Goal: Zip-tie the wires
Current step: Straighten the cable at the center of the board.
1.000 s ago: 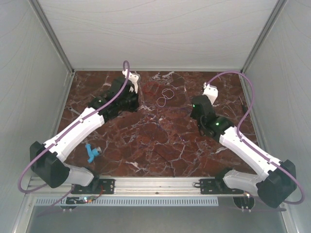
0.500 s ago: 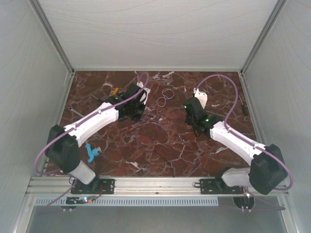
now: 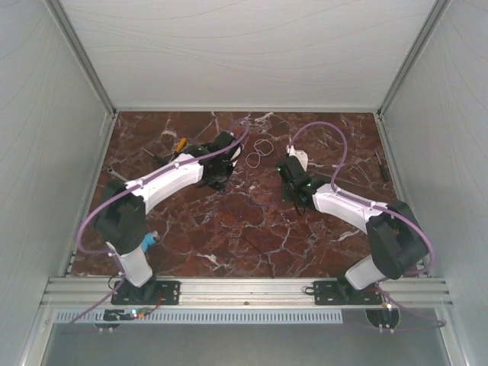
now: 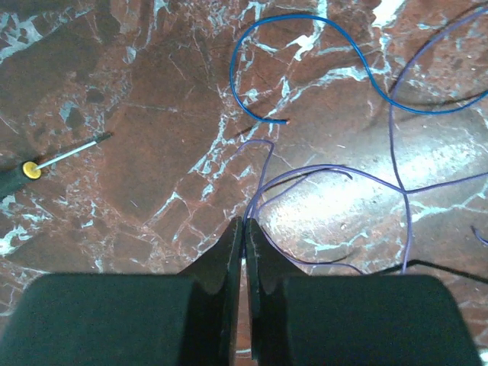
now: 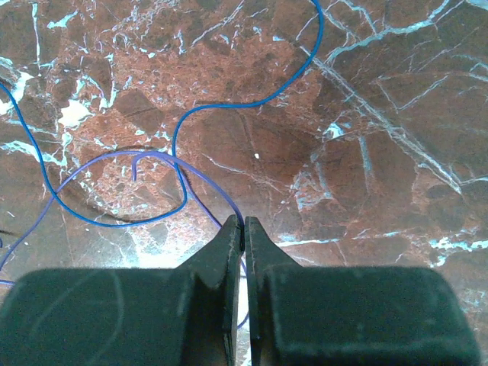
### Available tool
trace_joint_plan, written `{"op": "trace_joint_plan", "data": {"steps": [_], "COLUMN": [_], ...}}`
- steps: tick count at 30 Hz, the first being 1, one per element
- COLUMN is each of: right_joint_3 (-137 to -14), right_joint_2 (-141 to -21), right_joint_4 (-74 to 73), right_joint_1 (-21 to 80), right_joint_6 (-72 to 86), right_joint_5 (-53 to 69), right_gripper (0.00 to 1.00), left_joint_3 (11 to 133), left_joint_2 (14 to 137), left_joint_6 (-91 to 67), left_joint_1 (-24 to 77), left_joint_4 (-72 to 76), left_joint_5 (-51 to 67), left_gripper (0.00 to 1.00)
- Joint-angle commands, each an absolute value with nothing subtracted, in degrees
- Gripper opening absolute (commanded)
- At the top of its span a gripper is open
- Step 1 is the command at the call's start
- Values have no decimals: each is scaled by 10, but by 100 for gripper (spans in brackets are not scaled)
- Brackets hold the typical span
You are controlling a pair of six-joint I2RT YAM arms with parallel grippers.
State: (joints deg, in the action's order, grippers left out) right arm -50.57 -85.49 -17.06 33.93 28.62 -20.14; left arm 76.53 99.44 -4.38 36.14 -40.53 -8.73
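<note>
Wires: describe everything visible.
The wires are thin, limp insulated strands, blue and purple, in loose overlapping loops lying on the marble table; they show as faint dark lines in the top view. A purple strand runs into the shut tips of the left tool and the right tool, apparently pinched.

My counter [image 3: 252, 229] was red-brown marble, veined white and pale blue. The wires [image 4: 232, 72] crossing it were blue and purple; seen from above, they showed as faint dark lines. My left fingers [image 4: 225, 259] and right fingers [image 5: 225, 259] were black. At nine o'clock in the left wrist view, a screwdriver [image 4: 30, 169] had a yellow collar and silver shaft.
</note>
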Motion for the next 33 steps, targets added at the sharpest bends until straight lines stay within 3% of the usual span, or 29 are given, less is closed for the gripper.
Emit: {"op": "trace_joint_plan", "data": {"steps": [1,18,33], "right_joint_3": [-533,-572,-580], "right_joint_2": [-875,-958,-984], "right_joint_4": [-144,-153,-146], "right_joint_1": [336,319,311], "right_joint_6": [276,287,293], "right_joint_5": [-197,-221,-213], "right_gripper": [0,0,0], "left_joint_3": [808,856,868], "left_joint_2": [1027,1138,1188], "left_joint_6": [-31,-66,-81], "left_joint_1": [371,383,382], "left_joint_4": [-432,-396,-378], "left_joint_5": [-151,-202,-173], "left_gripper": [0,0,10]}}
